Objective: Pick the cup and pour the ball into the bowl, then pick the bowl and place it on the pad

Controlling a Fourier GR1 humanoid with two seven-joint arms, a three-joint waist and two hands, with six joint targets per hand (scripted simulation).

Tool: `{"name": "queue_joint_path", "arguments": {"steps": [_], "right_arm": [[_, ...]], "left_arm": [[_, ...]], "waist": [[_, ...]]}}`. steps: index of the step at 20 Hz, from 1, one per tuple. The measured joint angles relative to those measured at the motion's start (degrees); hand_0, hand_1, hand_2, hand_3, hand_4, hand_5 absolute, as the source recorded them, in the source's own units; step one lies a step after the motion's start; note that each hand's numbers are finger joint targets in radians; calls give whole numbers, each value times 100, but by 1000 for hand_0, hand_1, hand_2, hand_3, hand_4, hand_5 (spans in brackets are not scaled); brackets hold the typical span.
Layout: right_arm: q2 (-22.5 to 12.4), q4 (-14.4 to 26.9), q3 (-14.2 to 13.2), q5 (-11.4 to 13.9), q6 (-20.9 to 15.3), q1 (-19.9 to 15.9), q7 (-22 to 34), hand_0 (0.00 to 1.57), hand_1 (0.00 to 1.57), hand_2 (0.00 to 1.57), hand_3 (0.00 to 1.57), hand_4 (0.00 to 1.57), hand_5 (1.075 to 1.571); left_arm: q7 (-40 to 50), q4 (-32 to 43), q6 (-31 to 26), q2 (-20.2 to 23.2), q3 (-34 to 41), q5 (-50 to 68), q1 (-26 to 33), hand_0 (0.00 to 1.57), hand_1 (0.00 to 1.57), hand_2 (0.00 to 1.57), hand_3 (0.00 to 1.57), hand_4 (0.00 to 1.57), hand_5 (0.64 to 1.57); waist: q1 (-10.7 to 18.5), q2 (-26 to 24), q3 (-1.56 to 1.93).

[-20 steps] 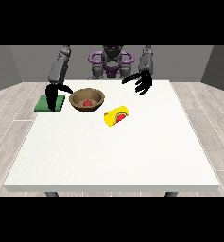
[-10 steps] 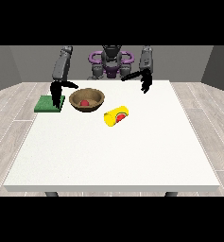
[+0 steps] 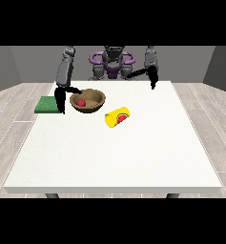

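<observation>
Four things lie on the white table (image 3: 114, 157), and the bowl (image 3: 88, 100) serves as the landmark for all of them. Far left of the bowl, at the table's edge, lies the flat green pad (image 3: 48, 104), bare on top. Between pad and bowl hangs the hand at the view's left (image 3: 62, 97): black fingers point down just beside the pad, and one digit reaches sideways to the bowl's left rim. Whether it touches or grips that rim I cannot tell, nor how the other fingers are curled. The bowl itself is brown and stands upright on the table, apart from the pad. Inside it, left of its middle, rests the red ball (image 3: 81, 102). Right of the bowl and a little nearer the camera lies the yellow cup (image 3: 117, 116), tipped on its side, its yellow mouth turned to the left and toward the camera; nothing touches it. Far right of the bowl and further back, the hand at the view's right (image 3: 153, 79) hangs above the table's rear edge, pointing down, holding nothing; its finger pose is too small to read.
</observation>
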Motion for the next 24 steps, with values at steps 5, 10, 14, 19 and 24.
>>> {"name": "queue_joint_path", "arguments": {"steps": [5, 10, 14, 19, 24], "right_arm": [[34, -84, -33, 22, -205, 55, 85, 0, 0, 0, 0, 233, 1532], [373, 21, -13, -98, -532, -227, 680, 0, 0, 0, 0, 374, 1551], [647, 139, 73, -95, -727, -390, 703, 0, 0, 0, 0, 354, 1546], [507, 322, 135, 79, -1176, -399, 884, 1571, 1571, 1571, 1571, 1045, 1553], [316, 360, 294, 371, -1688, -430, 1168, 1571, 1571, 1571, 1571, 1029, 1550]], "left_arm": [[200, -69, -51, -28, -74, -31, -123, 0, 0, 0, 0, 0, 1562], [276, 71, -202, 29, -6, 73, 67, 0, 0, 0, 0, 0, 1563], [209, 68, -254, 114, 78, 130, 185, 0, 0, 0, 0, 0, 1565], [239, -46, -338, 127, 65, 176, 207, 0, 0, 0, 0, 0, 1568], [130, -27, -420, 203, 139, 256, 260, 0, 0, 0, 0, 0, 1570]], "waist": [[67, -9, -25], [132, -357, 125], [89, -399, 176], [154, -400, 121], [209, -432, 85]]}}
